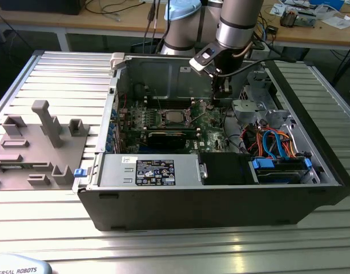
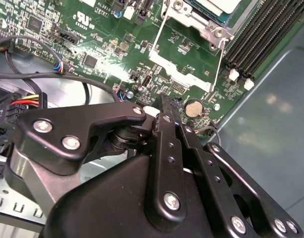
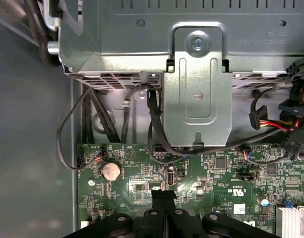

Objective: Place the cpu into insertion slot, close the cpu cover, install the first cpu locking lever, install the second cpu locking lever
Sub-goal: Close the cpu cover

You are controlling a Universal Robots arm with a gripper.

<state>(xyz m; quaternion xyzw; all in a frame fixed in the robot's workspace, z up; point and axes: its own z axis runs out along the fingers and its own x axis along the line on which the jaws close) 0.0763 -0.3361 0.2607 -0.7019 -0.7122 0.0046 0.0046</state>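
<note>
The cpu (image 1: 175, 117) shows its silver top in the middle of the green motherboard (image 1: 157, 123), seated in the insertion slot, whose contact field is hidden beneath it. In the second wrist view the cpu (image 2: 218, 4) lies inside the silver cpu cover (image 2: 190, 19). Thin wire locking levers (image 2: 159, 37) run out from the frame's corners; whether they are latched I cannot tell. My gripper (image 1: 211, 104) hangs just to the exterior view's right of the socket. Its black fingers are shut with nothing between them, as both wrist views show (image 2: 165, 101) (image 3: 163, 194). One lever (image 1: 197, 117) slants up toward the fingertips.
Black memory slots (image 2: 261, 29) run beside the socket. A coin battery (image 3: 111, 171) sits near the board edge, with black cables (image 3: 67, 144) looping around it. A metal drive cage (image 3: 196, 84) stands past the board. A grey fixture tray (image 1: 37, 142) lies left of the case.
</note>
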